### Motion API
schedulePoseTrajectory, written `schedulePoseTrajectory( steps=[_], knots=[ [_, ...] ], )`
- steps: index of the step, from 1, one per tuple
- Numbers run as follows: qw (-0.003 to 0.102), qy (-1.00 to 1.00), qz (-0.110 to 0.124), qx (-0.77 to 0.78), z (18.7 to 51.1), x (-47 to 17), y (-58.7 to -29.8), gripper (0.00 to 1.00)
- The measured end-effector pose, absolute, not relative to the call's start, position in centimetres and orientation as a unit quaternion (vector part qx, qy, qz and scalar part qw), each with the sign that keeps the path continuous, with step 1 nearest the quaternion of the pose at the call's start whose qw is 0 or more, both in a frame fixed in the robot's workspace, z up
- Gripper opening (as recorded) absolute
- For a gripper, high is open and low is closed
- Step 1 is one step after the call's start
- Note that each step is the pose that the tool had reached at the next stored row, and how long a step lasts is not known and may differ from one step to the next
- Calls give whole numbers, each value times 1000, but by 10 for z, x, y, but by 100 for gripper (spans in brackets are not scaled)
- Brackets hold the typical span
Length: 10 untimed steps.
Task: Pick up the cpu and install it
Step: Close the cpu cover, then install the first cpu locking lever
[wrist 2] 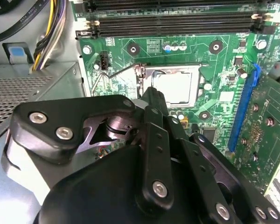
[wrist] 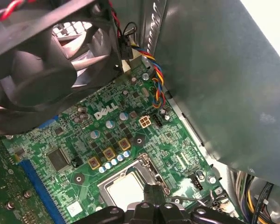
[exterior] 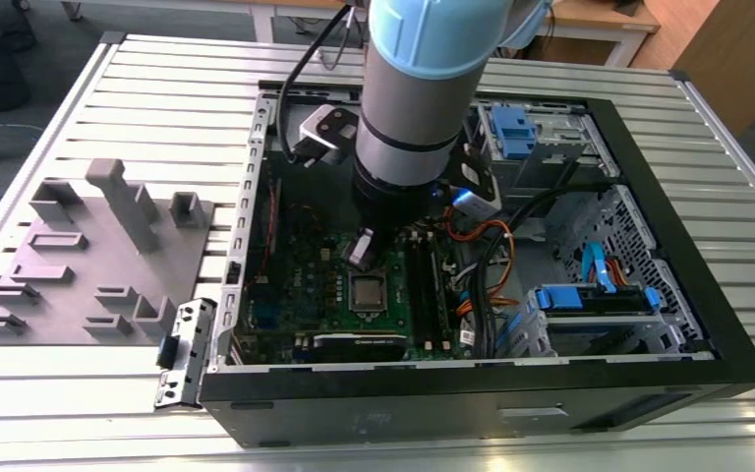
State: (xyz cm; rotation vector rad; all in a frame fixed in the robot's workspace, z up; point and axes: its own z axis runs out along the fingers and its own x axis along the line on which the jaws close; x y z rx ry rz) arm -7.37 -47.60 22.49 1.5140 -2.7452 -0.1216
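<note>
The installing step is judged to be in hand. In the exterior view, a grey tray point(exterior: 89, 256) is seen on the table point(exterior: 168, 79), well to the left of the socket point(exterior: 369, 292). In the second wrist view the cpu point(wrist 2: 177, 86) is seen lying inside the socket frame, pale and flat, with the latch lever point(wrist 2: 116, 71) raised beside it. The pincer point(wrist 2: 152, 95) is held just over the socket's edge. Its tips appear pressed together, and nothing is seen gripped. Flat, square seating is judged the requirement.
</note>
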Motion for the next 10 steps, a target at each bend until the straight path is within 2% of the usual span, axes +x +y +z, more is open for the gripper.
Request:
schedulePoseTrajectory(
  steps=[10],
  knots=[
    [2, -875, -39, 483, 227, -74, -476, 11]
  ],
)
